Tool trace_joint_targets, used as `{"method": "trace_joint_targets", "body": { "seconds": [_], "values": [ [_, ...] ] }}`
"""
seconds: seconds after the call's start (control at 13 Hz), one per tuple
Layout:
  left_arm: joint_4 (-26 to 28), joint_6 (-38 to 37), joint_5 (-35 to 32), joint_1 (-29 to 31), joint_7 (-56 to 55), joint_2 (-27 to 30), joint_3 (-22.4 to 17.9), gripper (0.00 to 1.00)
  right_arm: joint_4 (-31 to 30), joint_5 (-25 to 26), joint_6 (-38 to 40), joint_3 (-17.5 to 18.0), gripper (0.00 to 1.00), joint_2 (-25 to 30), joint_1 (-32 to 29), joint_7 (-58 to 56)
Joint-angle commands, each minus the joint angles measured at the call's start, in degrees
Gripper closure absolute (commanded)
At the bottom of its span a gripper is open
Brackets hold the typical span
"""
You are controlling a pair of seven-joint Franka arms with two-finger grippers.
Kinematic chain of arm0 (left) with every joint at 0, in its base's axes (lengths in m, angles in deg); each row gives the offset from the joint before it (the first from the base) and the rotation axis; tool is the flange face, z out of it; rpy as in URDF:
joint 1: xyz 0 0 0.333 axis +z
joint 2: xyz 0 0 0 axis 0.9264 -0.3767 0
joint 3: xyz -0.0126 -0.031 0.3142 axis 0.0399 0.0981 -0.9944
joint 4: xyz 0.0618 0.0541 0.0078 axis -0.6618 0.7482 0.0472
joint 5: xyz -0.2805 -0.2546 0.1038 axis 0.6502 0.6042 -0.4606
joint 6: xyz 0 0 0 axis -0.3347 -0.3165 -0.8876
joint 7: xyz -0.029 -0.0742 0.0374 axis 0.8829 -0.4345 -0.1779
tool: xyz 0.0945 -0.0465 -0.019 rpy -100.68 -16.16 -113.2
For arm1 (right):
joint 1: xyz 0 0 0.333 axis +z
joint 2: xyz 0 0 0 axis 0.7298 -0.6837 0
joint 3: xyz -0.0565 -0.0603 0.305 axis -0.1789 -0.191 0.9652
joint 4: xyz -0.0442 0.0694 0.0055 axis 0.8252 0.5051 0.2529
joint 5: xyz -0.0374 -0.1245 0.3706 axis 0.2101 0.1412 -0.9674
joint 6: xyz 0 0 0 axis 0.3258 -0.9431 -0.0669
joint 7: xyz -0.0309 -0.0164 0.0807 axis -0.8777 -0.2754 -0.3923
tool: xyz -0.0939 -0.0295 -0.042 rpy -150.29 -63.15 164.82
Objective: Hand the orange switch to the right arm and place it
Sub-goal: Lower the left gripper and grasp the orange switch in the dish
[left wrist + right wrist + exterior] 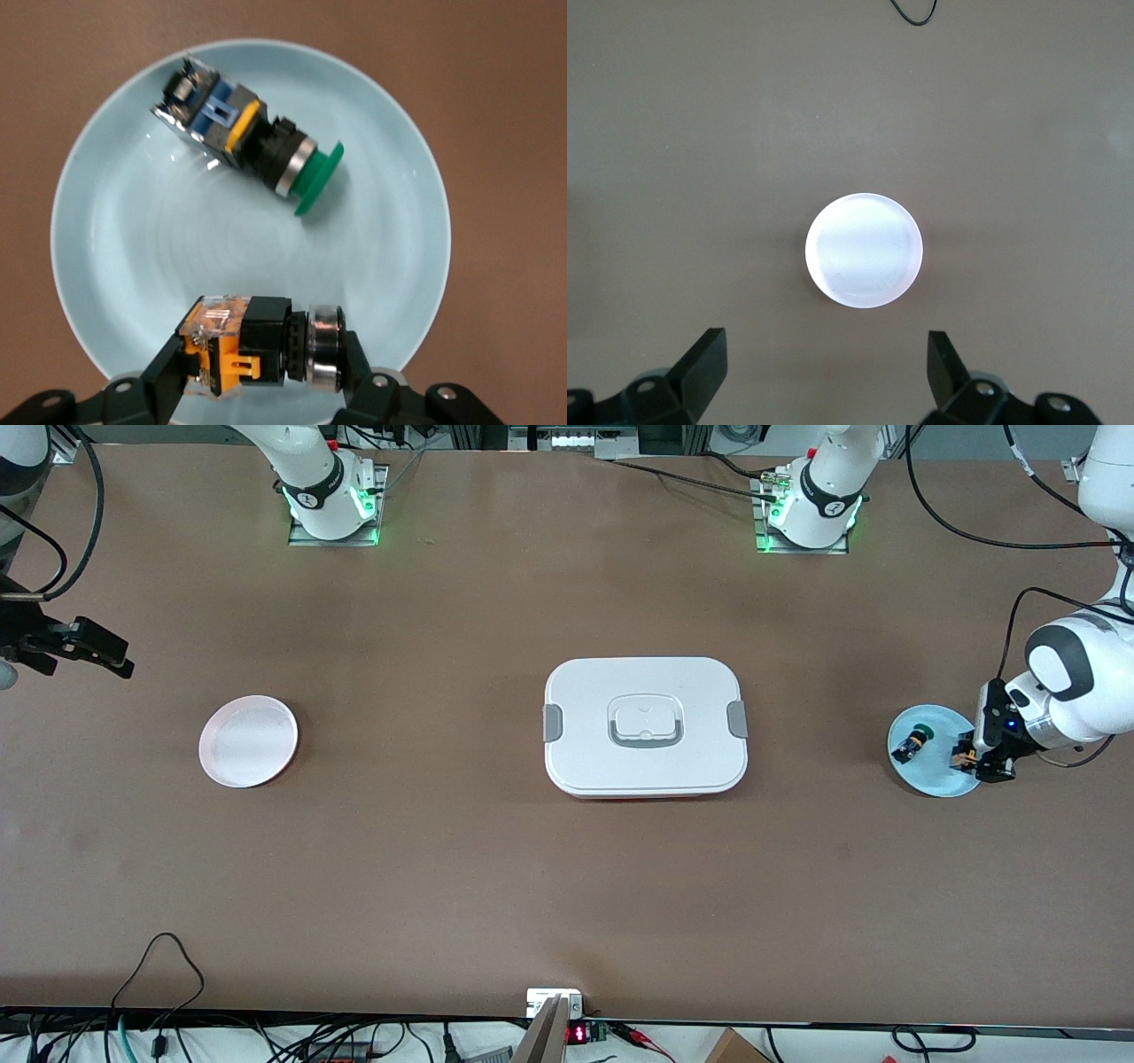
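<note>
The orange switch [257,345], black with an orange block and a silver ring, lies lengthwise between the fingers of my left gripper [261,359]. The fingers press on both of its ends. It is at the rim of the light blue plate [115,230] at the left arm's end of the table. In the front view the left gripper [972,762] is low over that plate [935,781]. My right gripper [99,653] is open and empty, up in the air at the right arm's end; its fingers [704,363] spread wide above the pink plate [864,251].
A black-and-blue switch with a green cap [244,133] lies on the same blue plate [912,742]. A white lidded box [645,726] stands mid-table. The pink plate [248,740] is toward the right arm's end. Cables run along the table's edges.
</note>
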Motion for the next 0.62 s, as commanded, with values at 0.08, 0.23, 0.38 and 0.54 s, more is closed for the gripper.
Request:
{"method": "trace_joint_targets", "body": {
  "seconds": [0.08,0.23,0.38,0.54],
  "values": [
    [-0.7,-10.5,7.8,0.8,0.6,3.6,3.0,1.00,1.1,0.5,2.2,0.4,0.00,-0.3,0.1,0.4],
    [-1.3,-14.3,12.4,0.8,0.8,4.0,3.1,1.00,1.1,-0.3,1.6,0.4,0.00,-1.3,-0.1,0.7],
    [-1.3,-19.1,20.2,0.8,1.0,4.0,3.1,1.00,1.1,-0.5,1.1,0.4,0.00,-2.7,0.0,0.7],
    [-1.5,-24.1,25.6,0.1,1.0,4.0,3.9,1.00,1.0,-1.6,0.7,0.4,0.00,-3.0,0.1,0.6]
  ]
}}
